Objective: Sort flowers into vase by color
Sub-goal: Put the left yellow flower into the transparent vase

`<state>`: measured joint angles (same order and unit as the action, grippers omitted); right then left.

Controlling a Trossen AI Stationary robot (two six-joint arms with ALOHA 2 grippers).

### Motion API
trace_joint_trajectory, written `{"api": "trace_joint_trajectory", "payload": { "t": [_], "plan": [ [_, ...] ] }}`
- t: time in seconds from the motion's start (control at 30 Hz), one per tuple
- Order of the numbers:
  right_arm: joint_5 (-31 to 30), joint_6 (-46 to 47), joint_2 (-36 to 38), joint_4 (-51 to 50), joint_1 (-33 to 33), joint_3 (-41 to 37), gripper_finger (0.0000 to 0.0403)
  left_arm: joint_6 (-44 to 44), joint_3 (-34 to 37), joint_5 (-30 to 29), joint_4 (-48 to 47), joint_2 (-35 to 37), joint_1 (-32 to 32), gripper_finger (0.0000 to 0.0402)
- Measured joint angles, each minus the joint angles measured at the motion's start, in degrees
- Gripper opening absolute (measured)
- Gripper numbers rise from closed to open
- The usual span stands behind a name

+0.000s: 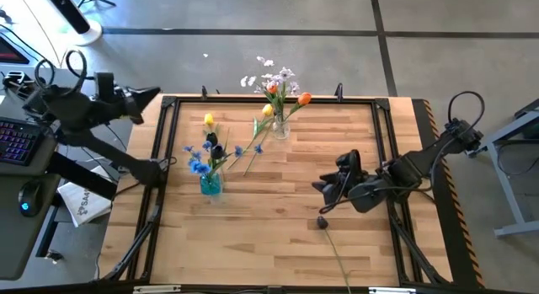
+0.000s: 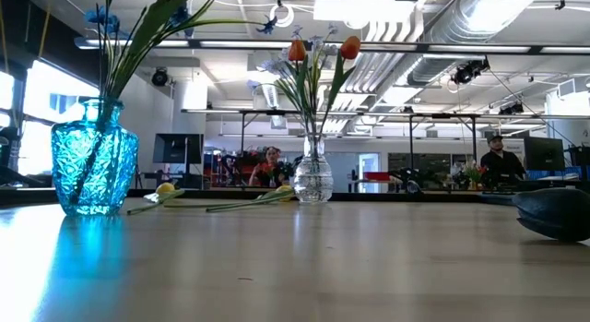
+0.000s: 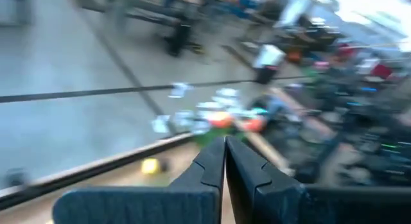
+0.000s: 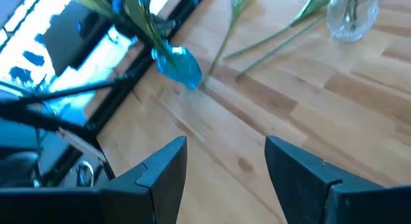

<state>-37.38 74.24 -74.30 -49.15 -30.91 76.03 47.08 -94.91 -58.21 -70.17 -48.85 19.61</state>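
Dark purple tulip (image 1: pixel 322 222) lying on table (image 1: pixel 278 235), well below right pincer (image 1: pixel 323 189), part open, empty. Blue vase (image 1: pixel 210 184) well apart. Left pincer (image 1: pixel 156 93) pressed closed beyond table edge.

Bright overhead lighting, tabletop (image 2: pixel 304 257) glare, perhaps motion-blurred left wrist view.

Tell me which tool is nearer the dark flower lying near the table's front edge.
Right. The right tool hovers well above the dark flower; the left tool sits off the table's far left corner.
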Motion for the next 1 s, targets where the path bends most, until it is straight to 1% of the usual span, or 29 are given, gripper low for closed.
{"api": "trace_joint_trajectory", "payload": {
  "t": [0.1, 0.2, 0.37, 0.47, 0.57, 0.63, 0.77, 0.87, 0.93, 1.0],
  "plan": [
    [-0.10, -0.96, 0.00, 2.58, 1.30, 0.00, 0.0204, 0.90, 0.00, 0.48, -4.98, 0.14, -5.30, 0.0001],
    [-0.12, -2.53, 0.00, 5.85, 2.60, 0.00, 0.0204, 0.10, 0.00, 3.77, -7.02, -1.56, -9.92, 0.0001],
    [-0.14, -5.98, 0.00, 11.94, 4.77, 0.00, 0.0204, -4.32, 0.04, 13.26, -8.73, -7.96, -19.53, 0.0001],
    [-0.14, -7.55, 0.00, 15.61, 5.78, 0.00, 0.0204, -6.19, 0.15, 18.74, -12.04, -12.30, -27.20, 0.0001],
    [-0.31, -8.68, -0.01, 18.85, 6.22, 0.00, 0.0204, -7.87, 0.17, 22.59, -14.65, -15.64, -35.79, 0.0007],
    [-1.65, -8.74, -0.40, 20.48, 6.20, 0.00, 0.0204, -11.72, 0.15, 26.15, -14.93, -17.29, -42.31, 0.0018],
    [-4.19, -8.74, -2.11, 23.26, 6.18, 0.02, 0.0204, -21.20, 0.15, 36.64, -12.51, -21.51, -55.06, 0.0047],
    [-4.12, -8.72, -4.19, 25.63, 6.16, 0.00, 0.0204, -27.97, 0.15, 43.77, -10.31, -25.39, -61.90, 0.0076],
    [-3.93, -8.72, -5.75, 27.18, 6.03, 0.00, 0.0204, -31.49, 0.15, 45.65, -10.32, -28.36, -65.10, 0.0098],
    [-3.07, -8.72, -7.25, 28.79, 5.74, 0.01, 0.0204, -32.91, 0.15, 45.78, -10.75, -31.53, -67.59, 0.0122]
  ]
}}
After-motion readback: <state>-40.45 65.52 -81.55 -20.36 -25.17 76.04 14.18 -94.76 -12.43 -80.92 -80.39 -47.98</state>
